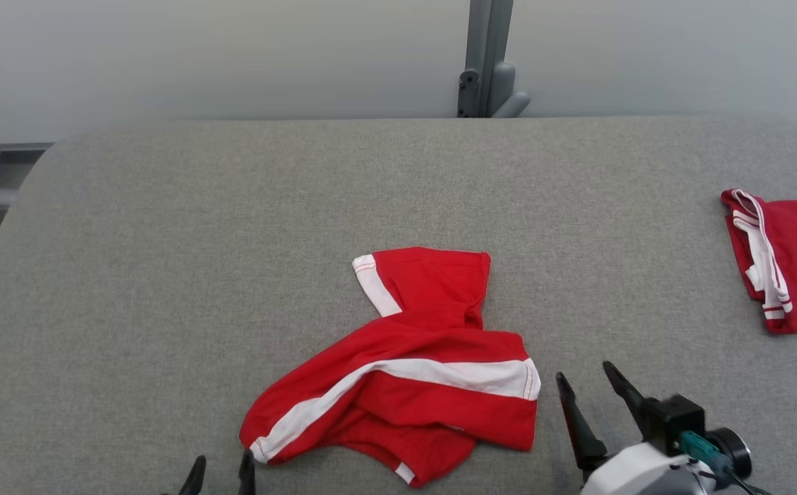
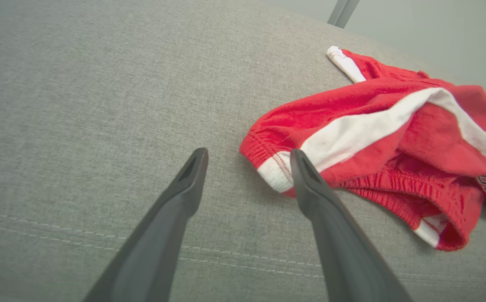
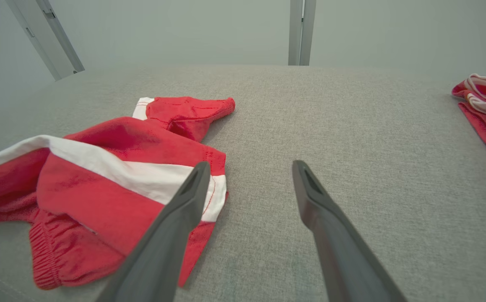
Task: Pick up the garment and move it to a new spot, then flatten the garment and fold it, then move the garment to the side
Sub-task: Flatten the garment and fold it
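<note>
1. The garment (image 1: 405,385), a pair of red shorts with a broad white stripe, lies crumpled on the grey fabric table (image 1: 164,275), in the near middle of it, between the two grippers.
2. One leg of it points toward the far edge of the table, its hem trimmed in white. The bulk is bunched nearer the robot, and the gathered elastic waistband shows along the near side.
3. The left gripper (image 1: 223,457) sits at the bottom edge of the head view, just beside the garment's near left corner. Its jaws are spread wide and hold nothing.
4. In the left wrist view, one dark finger (image 2: 310,184) overlaps the white-striped corner of the cloth. Whether it touches the cloth or hangs just above it cannot be told from this angle.
5. The right gripper (image 1: 583,371) stands just off the garment's right edge, with its jaws parted and empty and bare table between the fingers.
6. A small dark patch on the red cloth in the left wrist view may be a letter, but it is too small to read with confidence.
7. A second red and white garment (image 1: 790,254) lies folded at the far right of the table, well apart from the first.
8. A grey post (image 1: 487,62) rises behind the table's far edge.
</note>
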Controlling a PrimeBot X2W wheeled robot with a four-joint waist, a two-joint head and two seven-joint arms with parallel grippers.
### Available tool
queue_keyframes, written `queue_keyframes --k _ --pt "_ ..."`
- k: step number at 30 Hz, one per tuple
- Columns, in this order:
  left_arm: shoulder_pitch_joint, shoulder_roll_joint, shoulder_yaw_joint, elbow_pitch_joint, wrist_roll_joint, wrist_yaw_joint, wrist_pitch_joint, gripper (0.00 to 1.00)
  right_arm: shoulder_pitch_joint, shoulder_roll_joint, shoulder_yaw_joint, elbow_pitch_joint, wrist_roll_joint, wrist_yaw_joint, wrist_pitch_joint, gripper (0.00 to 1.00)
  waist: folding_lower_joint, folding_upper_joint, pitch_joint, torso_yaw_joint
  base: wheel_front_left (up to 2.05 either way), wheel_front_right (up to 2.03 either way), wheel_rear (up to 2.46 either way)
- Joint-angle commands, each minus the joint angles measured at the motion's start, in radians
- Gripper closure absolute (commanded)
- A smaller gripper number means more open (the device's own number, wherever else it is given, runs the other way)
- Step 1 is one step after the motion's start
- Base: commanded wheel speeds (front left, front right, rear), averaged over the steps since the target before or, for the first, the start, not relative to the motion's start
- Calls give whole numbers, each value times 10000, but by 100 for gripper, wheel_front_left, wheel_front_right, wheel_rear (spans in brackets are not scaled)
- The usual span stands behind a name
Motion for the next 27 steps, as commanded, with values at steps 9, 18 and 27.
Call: queue_keyframes --k 9,18,27 --pt "-1471 401 -1324 1012 -1163 -41 201 0 -1407 -213 1370 928 1008 -15 1180 0 0 0 1037 235 0 0 0" --pt "-1893 608 -1610 1329 -1450 -43 27 0 -1589 -319 1578 1205 1281 -14 1160 0 0 0 1205 267 0 0 0" --pt "-2058 628 -1939 1419 -1605 -43 -38 0 -1712 -283 1760 1365 1379 -14 1023 0 0 0 1342 283 0 0 0"
